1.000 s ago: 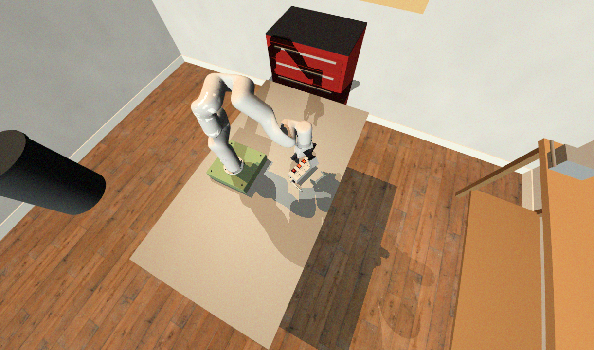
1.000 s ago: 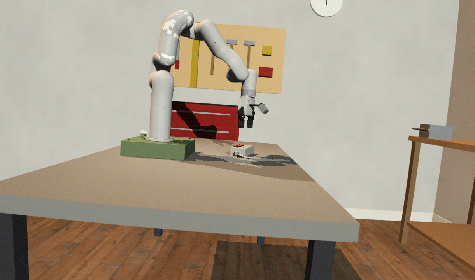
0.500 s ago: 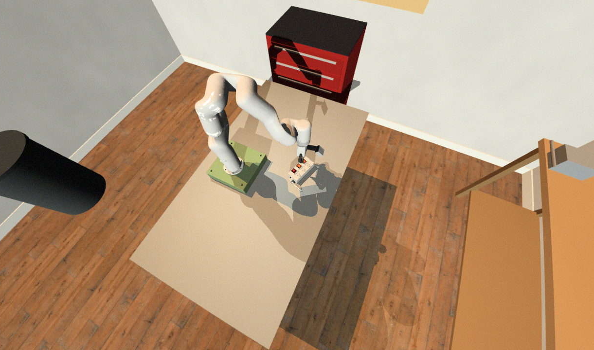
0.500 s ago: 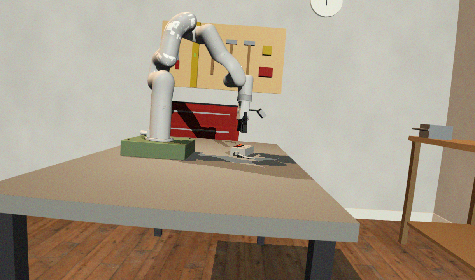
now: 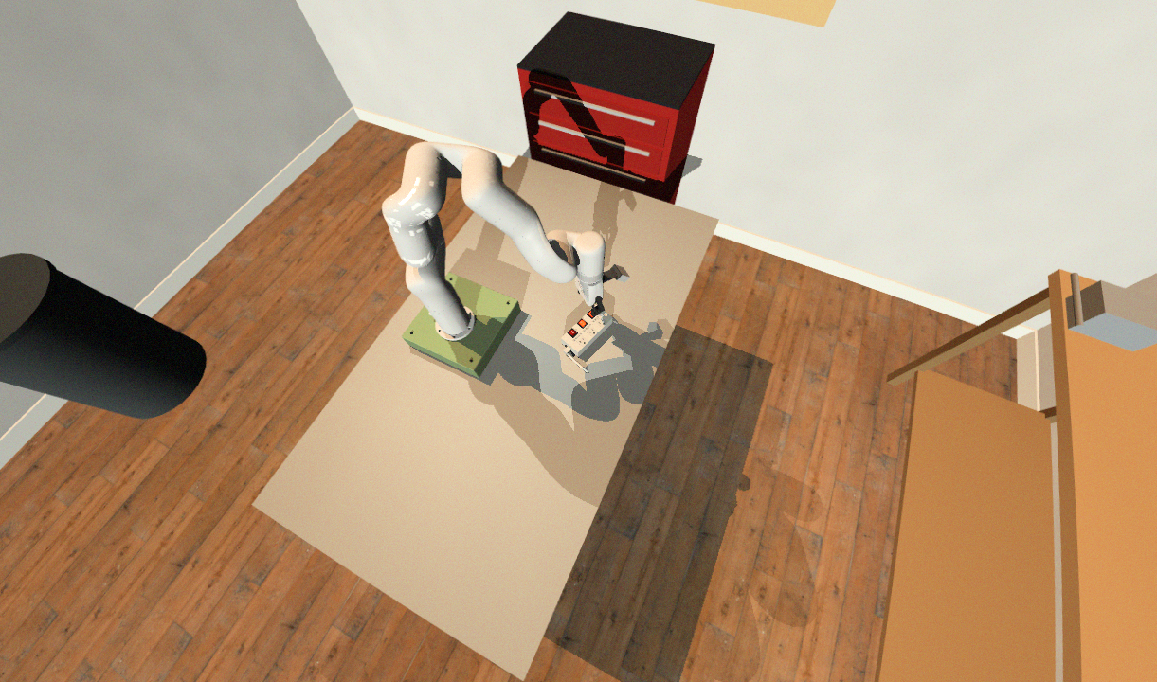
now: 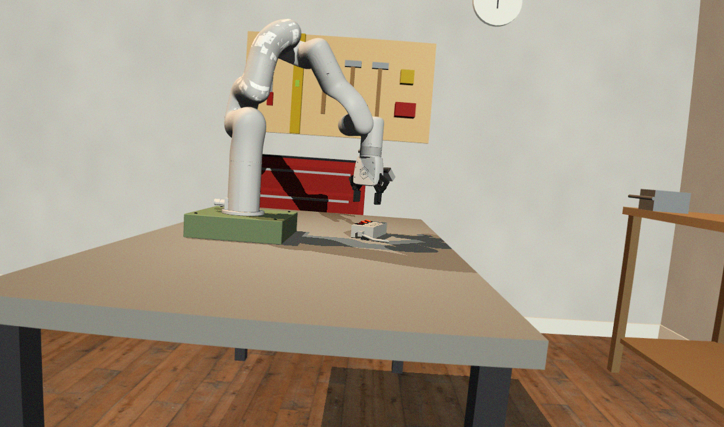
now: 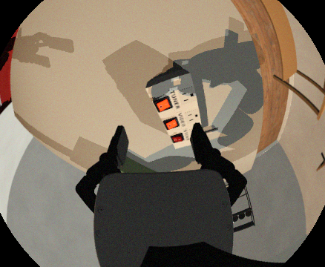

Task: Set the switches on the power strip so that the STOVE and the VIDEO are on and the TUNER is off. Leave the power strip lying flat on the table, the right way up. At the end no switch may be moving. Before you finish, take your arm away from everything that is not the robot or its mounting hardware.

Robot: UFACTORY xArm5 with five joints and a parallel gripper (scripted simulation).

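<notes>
Two black, angular fingers point(image 5: 596, 306) point(image 6: 367, 197) hang above the boxy, cream-coloured strip point(image 5: 587, 335) point(image 6: 372, 229) point(image 7: 186, 111).

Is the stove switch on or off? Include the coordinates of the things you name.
Off, it seems: the STOVE switch point(image 7: 176, 139) is dark red, while the TUNER point(image 7: 163, 105) and VIDEO switches point(image 7: 171, 124) glow orange.

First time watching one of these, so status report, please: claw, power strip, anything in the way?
Gripper open, empty, above power strip. Strip flat; tuner, video lit orange, stove dark red. No obstacle seen between.
</notes>
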